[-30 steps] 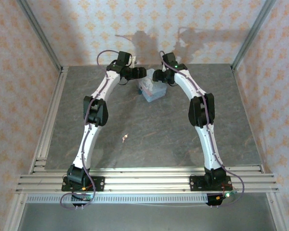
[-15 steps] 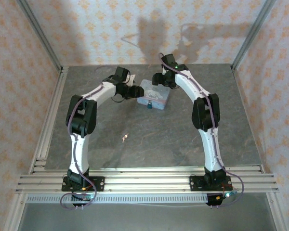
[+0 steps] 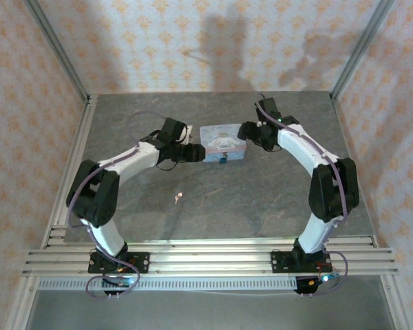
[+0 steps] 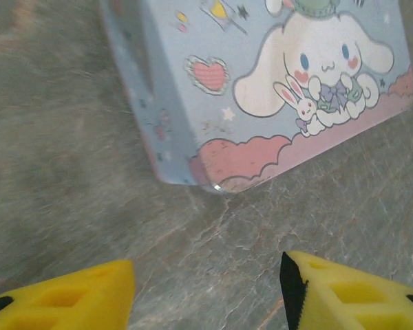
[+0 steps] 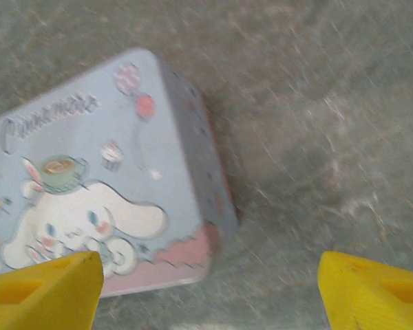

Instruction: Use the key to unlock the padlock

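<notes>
The padlock point(image 3: 222, 159) is a tiny blue body hanging at the front edge of the pale-blue cartoon tin point(image 3: 224, 143), which lies flat on the table. The key point(image 3: 178, 198) is a small pale sliver on the table, well in front of and left of the tin. My left gripper point(image 3: 195, 154) stands open just left of the tin, apart from it. In the left wrist view its yellow fingers point(image 4: 62, 299) flank bare table below the tin point(image 4: 261, 89). My right gripper point(image 3: 246, 132) stands open at the tin's right end, and the right wrist view shows the tin point(image 5: 89, 199) beyond its spread fingers point(image 5: 45, 292).
The grey marbled table point(image 3: 261, 199) is ringed by aluminium rails point(image 3: 69, 179) on the left and front and by patterned walls. Both arms bow outward, with their elbows near the table's left and right sides.
The tin has been turned on the table between the grippers, so its padlock now faces the front. Both grippers have drawn off it and the arms have swung outward.
</notes>
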Tool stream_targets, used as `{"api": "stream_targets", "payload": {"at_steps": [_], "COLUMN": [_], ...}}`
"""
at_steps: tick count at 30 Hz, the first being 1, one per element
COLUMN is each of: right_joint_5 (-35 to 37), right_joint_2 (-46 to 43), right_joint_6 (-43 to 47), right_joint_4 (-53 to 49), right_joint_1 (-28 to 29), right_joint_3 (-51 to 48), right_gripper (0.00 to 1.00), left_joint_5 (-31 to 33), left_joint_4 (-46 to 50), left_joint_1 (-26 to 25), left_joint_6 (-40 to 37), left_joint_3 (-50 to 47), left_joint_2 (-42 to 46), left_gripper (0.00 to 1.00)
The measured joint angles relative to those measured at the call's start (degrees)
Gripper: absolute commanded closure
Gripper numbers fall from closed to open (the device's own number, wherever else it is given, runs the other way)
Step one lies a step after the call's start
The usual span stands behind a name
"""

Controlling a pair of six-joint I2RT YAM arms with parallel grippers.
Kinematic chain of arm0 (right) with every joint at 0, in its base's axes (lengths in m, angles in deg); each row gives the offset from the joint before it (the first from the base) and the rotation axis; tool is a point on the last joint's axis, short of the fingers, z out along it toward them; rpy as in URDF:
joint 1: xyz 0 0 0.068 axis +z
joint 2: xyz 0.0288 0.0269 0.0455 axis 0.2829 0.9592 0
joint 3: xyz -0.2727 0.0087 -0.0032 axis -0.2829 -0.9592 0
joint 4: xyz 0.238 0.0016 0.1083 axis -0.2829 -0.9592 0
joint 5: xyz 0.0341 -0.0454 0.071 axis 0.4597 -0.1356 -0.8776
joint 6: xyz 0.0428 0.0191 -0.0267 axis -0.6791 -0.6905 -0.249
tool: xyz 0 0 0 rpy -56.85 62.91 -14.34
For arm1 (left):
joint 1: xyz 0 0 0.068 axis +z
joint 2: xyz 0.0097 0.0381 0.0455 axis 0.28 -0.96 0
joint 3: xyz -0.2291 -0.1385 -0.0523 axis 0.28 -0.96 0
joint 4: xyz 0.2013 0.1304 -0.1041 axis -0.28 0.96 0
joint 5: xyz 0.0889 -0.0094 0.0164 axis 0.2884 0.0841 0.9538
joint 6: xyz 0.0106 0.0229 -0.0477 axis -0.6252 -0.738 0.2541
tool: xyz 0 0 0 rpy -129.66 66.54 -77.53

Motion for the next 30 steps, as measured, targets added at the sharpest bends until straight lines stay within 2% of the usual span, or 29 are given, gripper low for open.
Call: {"api": "stream_targets", "payload": {"at_steps": [5,10,16,21,23,27,30], "right_joint_5": [-1.77,-3.39,-4.76,-6.05,-6.32,-6.34,-6.16], "right_joint_2": [-2.75,-7.1,-9.86,-10.36,-10.23,-8.31,-6.16], "right_joint_6": [-0.44,-0.37,-0.9,-4.09,-5.57,-8.13,-9.64], "right_joint_4": [1.73,2.89,4.9,8.76,9.77,12.28,14.08], "right_joint_1": [-0.07,-0.02,0.13,3.48,6.8,14.38,18.05], "right_joint_3": [-7.48,-14.95,-16.98,-21.22,-22.75,-23.19,-23.1], "right_gripper": [0.19,0.2,0.24,0.27,0.27,0.29,0.29], "left_joint_5": [7.04,14.88,18.75,19.19,19.56,20.11,20.24], "left_joint_4": [1.16,5.18,10.54,13.42,14.36,16.26,17.73], "left_joint_1": [0.04,-0.09,-1.57,-2.05,-2.89,-6.32,-8.39], "left_joint_6": [1.66,4.11,8.52,10.69,11.04,11.13,10.34], "left_joint_3": [-5.35,-14.86,-25.97,-30.95,-30.91,-30.25,-28.35], "left_joint_2": [10.29,23.65,34.34,36.24,35.26,32.76,30.95], "left_gripper": [0.39,0.39,0.4,0.4,0.41,0.49,0.52]}}
